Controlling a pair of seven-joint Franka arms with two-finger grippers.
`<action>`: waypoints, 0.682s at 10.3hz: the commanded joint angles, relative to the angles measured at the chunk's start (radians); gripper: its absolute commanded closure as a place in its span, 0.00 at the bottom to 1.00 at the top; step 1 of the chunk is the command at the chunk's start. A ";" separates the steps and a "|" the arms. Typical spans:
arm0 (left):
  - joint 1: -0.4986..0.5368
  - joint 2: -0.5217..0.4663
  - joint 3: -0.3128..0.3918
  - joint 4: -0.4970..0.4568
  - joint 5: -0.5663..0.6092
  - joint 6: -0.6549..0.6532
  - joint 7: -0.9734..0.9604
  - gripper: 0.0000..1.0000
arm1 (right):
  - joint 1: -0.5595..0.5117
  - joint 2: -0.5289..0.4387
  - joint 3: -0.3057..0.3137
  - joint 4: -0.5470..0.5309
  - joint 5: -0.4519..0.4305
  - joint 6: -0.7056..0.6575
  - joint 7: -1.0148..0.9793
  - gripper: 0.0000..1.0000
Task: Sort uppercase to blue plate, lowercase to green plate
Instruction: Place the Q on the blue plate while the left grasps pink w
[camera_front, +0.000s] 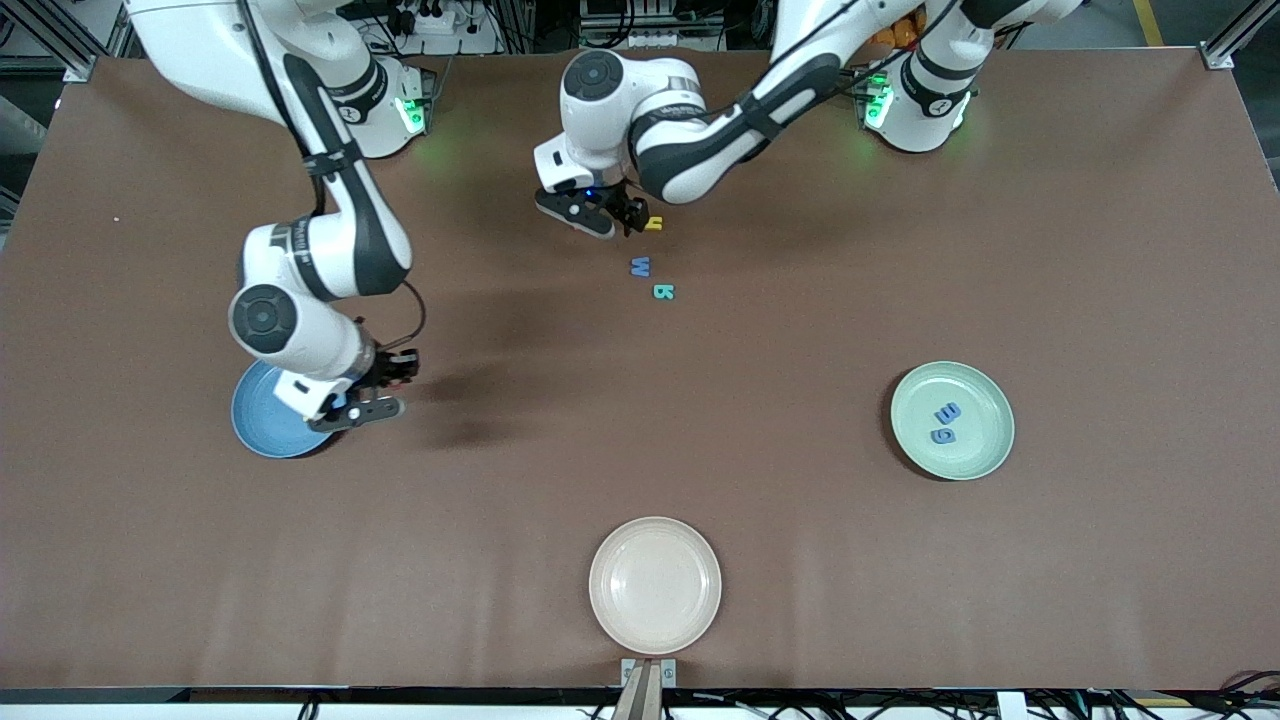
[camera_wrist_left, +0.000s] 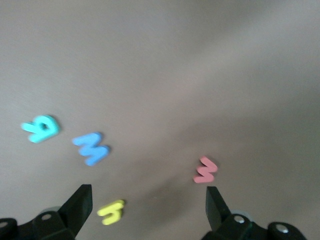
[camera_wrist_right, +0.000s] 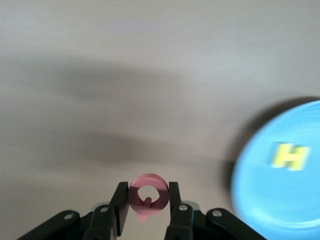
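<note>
Front view: right claw (camera_front: 385, 385), clamped on the red Q (camera_wrist_right: 146, 194), at the blue plate (camera_front: 262, 420) lower left for delivery; left claw (camera_front: 625, 210), spread wide, nearing the pink m upper centre for pickup.

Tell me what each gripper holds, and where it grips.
Right gripper pinches the red Q across its ring's outer sides, beside the blue plate. Left gripper is open, holding nothing.
</note>
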 joint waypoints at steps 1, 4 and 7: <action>-0.129 0.054 0.095 0.049 0.037 0.041 -0.047 0.02 | -0.097 -0.001 -0.012 0.041 -0.106 -0.009 -0.147 0.69; -0.237 0.117 0.186 0.127 0.035 0.062 -0.047 0.13 | -0.226 0.024 -0.015 0.044 -0.122 0.035 -0.359 0.69; -0.273 0.141 0.218 0.127 0.037 0.101 -0.047 0.17 | -0.294 0.096 -0.013 0.035 -0.111 0.132 -0.462 0.63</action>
